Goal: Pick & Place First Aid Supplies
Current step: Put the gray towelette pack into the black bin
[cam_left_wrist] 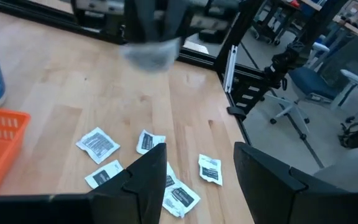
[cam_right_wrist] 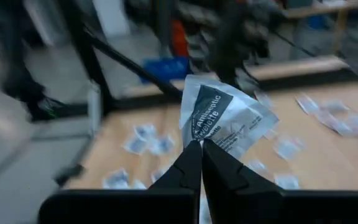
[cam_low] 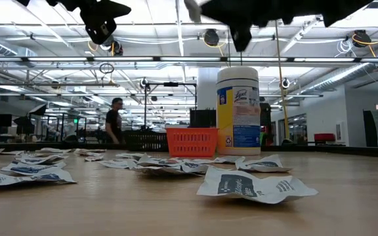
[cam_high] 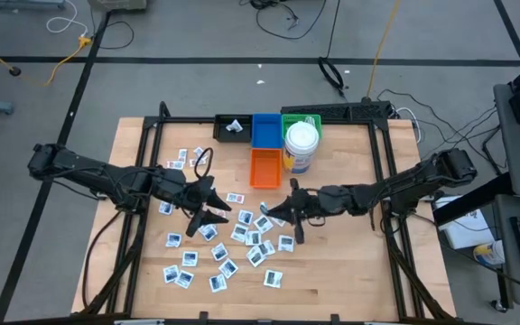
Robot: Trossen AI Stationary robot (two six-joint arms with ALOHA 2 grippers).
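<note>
One white packet (cam_right_wrist: 229, 118) in right end effector (cam_right_wrist: 201, 144)

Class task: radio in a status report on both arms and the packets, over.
Right tool shut on a white packet, lifted above the table. Left tool open, empty, over scattered packets. Orange bin nearby; wipes canister beside it.

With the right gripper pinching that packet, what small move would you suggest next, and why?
Probably carry it toward the left gripper to hand it over: the right gripper is shut on a white packet, lifted above the scattered packets, while the left gripper hovers open and empty.
</note>
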